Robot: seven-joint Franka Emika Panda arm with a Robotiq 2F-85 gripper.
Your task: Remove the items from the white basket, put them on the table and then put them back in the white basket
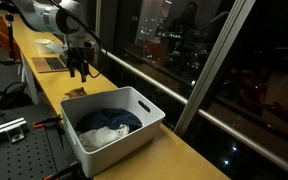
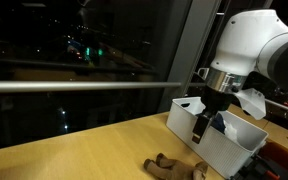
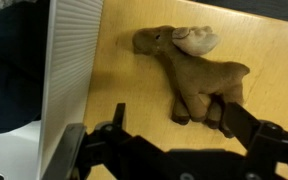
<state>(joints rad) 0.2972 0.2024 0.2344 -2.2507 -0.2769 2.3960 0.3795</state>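
A white basket (image 1: 144, 128) stands on the wooden table, and it shows in both exterior views (image 2: 239, 150). Dark blue and white cloths (image 1: 106, 126) lie inside it. A brown plush animal (image 3: 196, 72) lies on the table just outside the basket wall (image 3: 69, 60), and it also shows in both exterior views (image 1: 76, 92) (image 2: 174, 166). My gripper (image 3: 174, 115) is open and hovers well above the plush. One finger overlaps the plush's legs in the wrist view. In both exterior views the gripper (image 1: 79, 70) (image 2: 206, 130) hangs beside the basket.
A large dark window with a metal rail (image 2: 74, 86) runs along the table's far side. A laptop-like object (image 1: 50, 63) lies further along the table. A perforated metal bench (image 1: 14, 150) stands beside the table.
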